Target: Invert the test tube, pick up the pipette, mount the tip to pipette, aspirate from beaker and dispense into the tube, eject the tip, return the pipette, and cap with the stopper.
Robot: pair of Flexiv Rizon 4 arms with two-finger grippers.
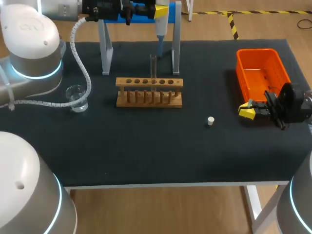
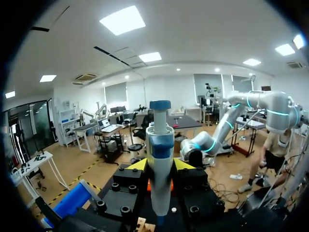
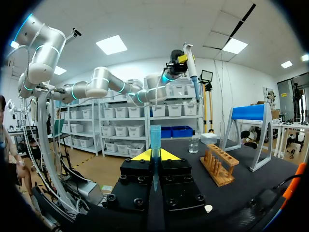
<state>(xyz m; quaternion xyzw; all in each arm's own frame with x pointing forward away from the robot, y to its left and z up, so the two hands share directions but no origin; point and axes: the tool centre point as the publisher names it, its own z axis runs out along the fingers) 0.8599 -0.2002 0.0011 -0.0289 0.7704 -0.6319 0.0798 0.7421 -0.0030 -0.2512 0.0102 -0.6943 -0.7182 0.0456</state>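
My left gripper [image 1: 157, 10] [image 2: 160, 166] is shut on the white and blue pipette [image 1: 161, 19] [image 2: 160, 164], held upright high over the back of the table, in front of the blue stand [image 1: 139, 14]. From the right wrist view the pipette [image 3: 189, 58] shows raised on the left arm. A clear test tube [image 1: 153, 68] stands upright in the wooden rack [image 1: 148, 91] [image 3: 219, 166]. My right gripper [image 1: 248, 111] [image 3: 155, 155] is held well above the table's right, shut on a blue pipette tip [image 3: 155, 137]. The glass beaker [image 1: 77, 97] [image 3: 194, 144] stands at the left. The white stopper [image 1: 210, 121] [image 3: 208, 208] lies on the mat.
An orange bin [image 1: 263, 73] stands at the back right, just behind my right gripper. The stand's grey legs [image 1: 106, 51] rise behind the rack. The black mat [image 1: 146, 141] is bare in front of the rack.
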